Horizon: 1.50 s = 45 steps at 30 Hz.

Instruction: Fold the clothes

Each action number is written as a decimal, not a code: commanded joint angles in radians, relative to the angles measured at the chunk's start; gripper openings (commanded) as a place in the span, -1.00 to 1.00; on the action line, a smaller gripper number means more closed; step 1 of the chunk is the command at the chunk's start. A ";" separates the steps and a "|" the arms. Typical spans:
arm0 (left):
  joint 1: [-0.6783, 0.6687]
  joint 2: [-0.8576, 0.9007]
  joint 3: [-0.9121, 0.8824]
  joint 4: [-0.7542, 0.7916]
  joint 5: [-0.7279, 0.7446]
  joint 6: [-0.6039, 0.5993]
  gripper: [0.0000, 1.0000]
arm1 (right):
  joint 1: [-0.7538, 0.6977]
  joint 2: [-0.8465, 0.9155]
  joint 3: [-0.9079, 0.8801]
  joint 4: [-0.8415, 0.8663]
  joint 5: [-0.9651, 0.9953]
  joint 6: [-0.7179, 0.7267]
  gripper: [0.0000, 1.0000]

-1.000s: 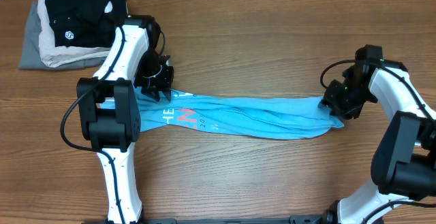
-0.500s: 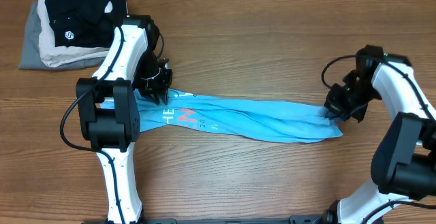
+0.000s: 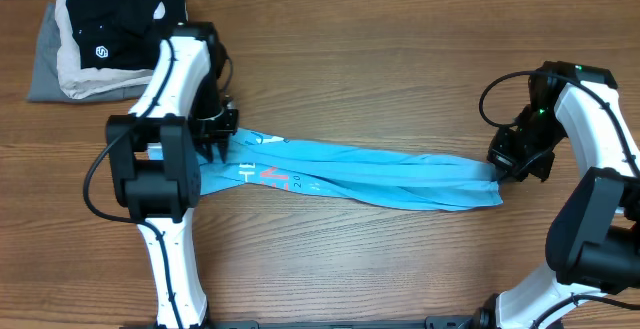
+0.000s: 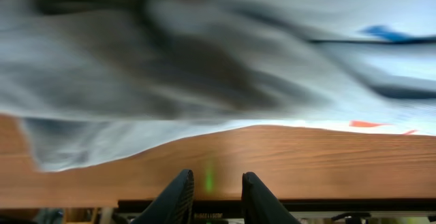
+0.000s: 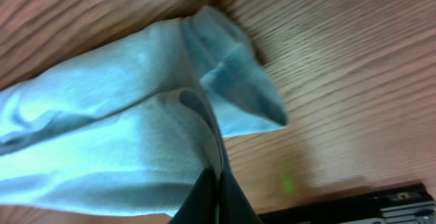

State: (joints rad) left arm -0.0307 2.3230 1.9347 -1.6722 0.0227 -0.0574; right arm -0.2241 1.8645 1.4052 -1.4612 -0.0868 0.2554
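The thin sky-blue printed T-shirt (image 3: 370, 174) lies stretched and bunched across the wooden counter (image 3: 400, 59), not yet folded, its end near the right edge pinched tight by the right gripper (image 3: 502, 166), while the left gripper's (image 3: 217, 135) hold cannot be told.

Left arm (image 3: 160, 174) climbs from its base at lower left of the overhead frame and reaches toward upper left. I see the left gripper (image 3: 218, 139) pointing down at the worktop (image 3: 380, 69). On the left wrist view its fingers (image 4: 178, 197) stand a narrow gap apart, wood showing between. Right arm (image 3: 600, 149) runs up the right edge, wrist bent inward. Right gripper (image 3: 506, 165) sits low at centre right, fingers (image 5: 204, 200) pressed together, pinching the end of the T-shirt (image 5: 122, 142).
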 commanded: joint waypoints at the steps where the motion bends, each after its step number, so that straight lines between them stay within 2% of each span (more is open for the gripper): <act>1: 0.055 0.002 0.014 -0.007 -0.029 -0.033 -0.46 | -0.026 -0.004 -0.049 0.027 0.109 0.078 -0.92; 7: 0.083 0.001 0.014 -0.007 -0.022 -0.033 -0.46 | -0.041 -0.004 -0.113 0.152 0.100 0.120 -0.78; 8: 0.083 0.001 0.014 -0.006 -0.022 -0.033 -0.47 | -0.041 -0.004 -0.126 0.173 0.101 0.140 -0.70; 10: 0.083 0.001 0.014 -0.003 -0.022 -0.033 -0.47 | -0.041 -0.004 -0.142 0.195 0.101 0.143 -0.13; 12: 0.082 -0.001 0.014 -0.001 -0.022 -0.033 -0.49 | -0.041 -0.004 -0.142 0.193 0.101 0.164 0.25; 15: 0.082 -0.019 0.026 0.000 -0.019 -0.034 -0.50 | -0.041 -0.004 -0.126 0.173 0.110 0.172 0.27; 18: 0.081 -0.060 0.048 0.006 0.031 -0.026 -0.55 | -0.047 -0.004 -0.084 0.150 0.116 0.187 0.40; 19: 0.076 -0.100 0.053 0.024 0.086 0.015 -0.54 | -0.055 -0.004 -0.061 0.152 0.117 0.186 0.71; 21: 0.070 -0.134 0.053 0.042 0.108 0.037 -0.45 | -0.069 -0.004 -0.053 0.178 0.116 0.183 0.96; 22: 0.068 -0.143 0.053 0.049 0.108 0.037 -0.43 | -0.079 -0.004 -0.055 0.195 0.116 0.177 1.00; 24: 0.064 -0.148 0.053 0.054 0.108 0.038 -0.40 | -0.100 -0.004 -0.063 0.234 0.066 0.109 1.00; 28: 0.062 -0.145 0.034 0.066 0.109 0.039 -0.29 | -0.140 -0.004 -0.105 0.314 -0.211 -0.165 1.00; 29: 0.062 -0.145 0.031 0.070 0.109 0.039 -0.28 | -0.145 -0.004 -0.122 0.328 -0.252 -0.192 1.00; 38: 0.062 -0.145 0.031 0.079 0.109 0.039 -0.26 | -0.146 -0.003 -0.310 0.469 -0.329 -0.201 0.99; 40: 0.062 -0.145 0.031 0.081 0.109 0.039 -0.26 | -0.142 -0.004 -0.337 0.486 -0.375 -0.201 0.84; 42: 0.062 -0.145 0.031 0.084 0.109 0.039 -0.25 | -0.134 -0.004 -0.365 0.499 -0.415 -0.200 0.47; 45: 0.062 -0.145 0.031 0.084 0.109 0.039 -0.24 | -0.116 -0.003 -0.401 0.499 -0.420 -0.200 0.07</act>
State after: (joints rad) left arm 0.0330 2.1914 1.9678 -1.5890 0.1200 -0.0418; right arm -0.3649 1.8503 1.0573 -0.9657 -0.4534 0.0704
